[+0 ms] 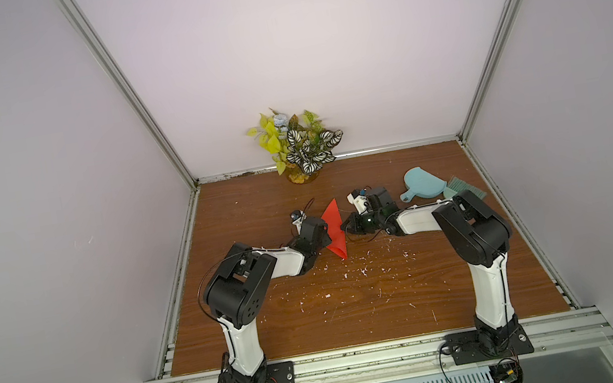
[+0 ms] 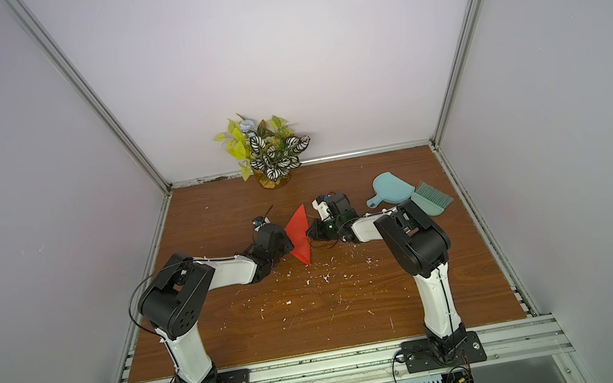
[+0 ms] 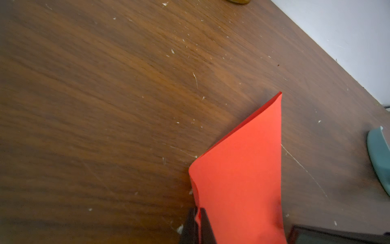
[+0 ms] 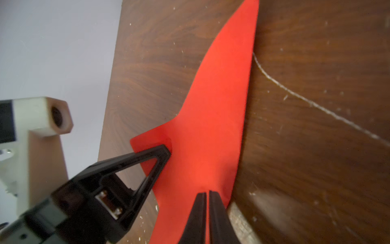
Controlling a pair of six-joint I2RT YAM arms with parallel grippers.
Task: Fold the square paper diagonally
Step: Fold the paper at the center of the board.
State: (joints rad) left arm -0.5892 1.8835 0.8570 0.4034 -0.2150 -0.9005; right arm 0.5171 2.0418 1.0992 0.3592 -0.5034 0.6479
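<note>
square paper [image 1: 334,228] sits up off the table [image 1: 357,306], caught between the two sets of fingertips. it's bowed, not flat, and looks loosely doubled over with no hard crease visible. one pointed tip runs away past the fingertips and the other comes back on the near side of them.

left gripper [image 3: 198,211]: fingers pressed together, pinching a corner of the sheet, with red showing in the slit between them. right gripper [image 4: 207,194]: fingers nearly together, only a thin slit, nipping the opposite side of the paper. in the right wrist view the left finger [image 4: 137,157] sits just off to the side of the right fingertips, and the paper between them is buckled. the long edge beyond the right fingertips looks to rest on the wood.

judged step: bringing the two halves together before setting the diagonal crease, roughly midway through the task.

to do it well:
- hold both pinches firm, since thin paper slips out easily.
- line up the corner in the left fingers with its opposite corner before lowering.
- don't pull the fingertips apart, or the sheet could tear or pop flat.
- lower it so the doubled sheet lies flat under the fingertips.
- then press along the fold from the middle out to both tips.

dustpan [image 1: 421,184] is well clear behind the right fingers.
</note>
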